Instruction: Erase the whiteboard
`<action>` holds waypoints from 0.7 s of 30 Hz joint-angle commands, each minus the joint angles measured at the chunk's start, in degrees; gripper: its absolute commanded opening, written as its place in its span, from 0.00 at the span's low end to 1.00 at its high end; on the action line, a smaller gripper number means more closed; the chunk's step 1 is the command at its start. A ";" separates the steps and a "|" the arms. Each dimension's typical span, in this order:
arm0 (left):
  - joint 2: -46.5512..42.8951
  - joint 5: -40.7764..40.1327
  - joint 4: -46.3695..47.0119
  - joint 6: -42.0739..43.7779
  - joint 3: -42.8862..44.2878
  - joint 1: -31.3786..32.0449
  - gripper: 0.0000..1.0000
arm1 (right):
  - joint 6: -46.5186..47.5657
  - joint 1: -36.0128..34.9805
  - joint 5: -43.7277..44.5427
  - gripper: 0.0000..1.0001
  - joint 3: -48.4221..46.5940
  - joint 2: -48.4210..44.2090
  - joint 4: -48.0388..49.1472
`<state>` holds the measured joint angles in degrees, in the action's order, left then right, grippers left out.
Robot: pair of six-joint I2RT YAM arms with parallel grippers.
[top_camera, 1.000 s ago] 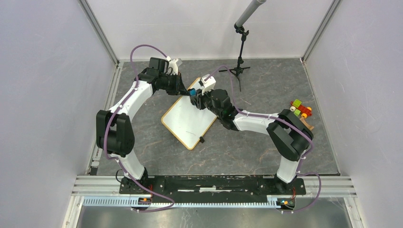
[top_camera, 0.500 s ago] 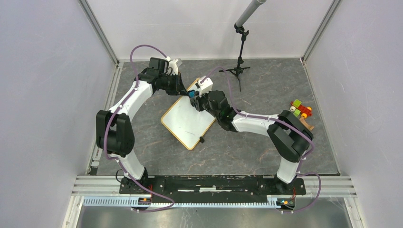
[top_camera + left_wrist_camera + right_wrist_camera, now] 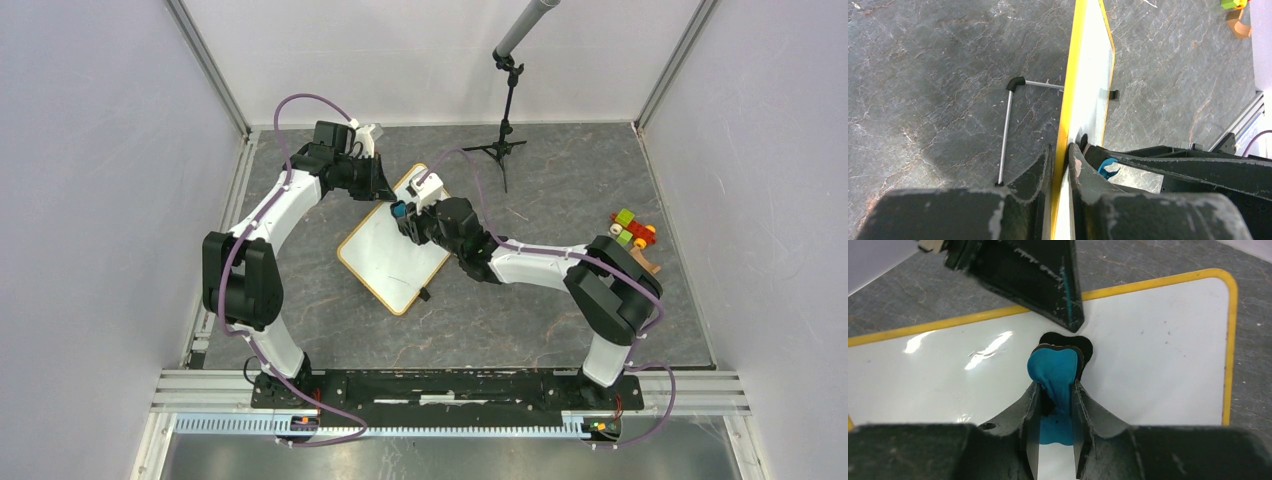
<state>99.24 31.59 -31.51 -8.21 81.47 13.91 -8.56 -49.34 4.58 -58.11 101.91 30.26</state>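
Table (image 3: 480, 320): whiteboard (image 3: 388, 265) sits mid-table, nearer the far edge, with no writing visible. Left gripper (image 3: 1060, 150) is clamped on its yellow frame edge. Right gripper (image 3: 1057, 387) pinches a blue eraser (image 3: 1053, 367) against the surface. Advise flat, overlapping strokes, clamp firm.

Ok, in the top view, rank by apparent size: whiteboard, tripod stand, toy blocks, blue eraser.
1. whiteboard
2. tripod stand, though it rises toward the camera, so less sure
3. toy blocks
4. blue eraser, only partly visible
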 commanded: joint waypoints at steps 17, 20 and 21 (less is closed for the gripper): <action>-0.37 1.67 -0.62 0.83 0.25 2.59 0.06 | -6.72 1.36 32.44 0.29 45.05 -38.66 20.33; -0.35 1.49 -0.65 0.82 0.18 2.62 0.12 | -18.14 7.48 40.89 0.30 44.93 -40.78 6.06; -0.36 1.44 -0.74 0.82 0.27 2.61 0.15 | -22.37 10.65 40.67 0.30 44.93 -40.97 2.13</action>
<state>99.24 32.60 -29.45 -7.84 81.49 14.66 -15.57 -45.89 30.83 -13.72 62.43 44.56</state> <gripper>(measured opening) 0.182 0.302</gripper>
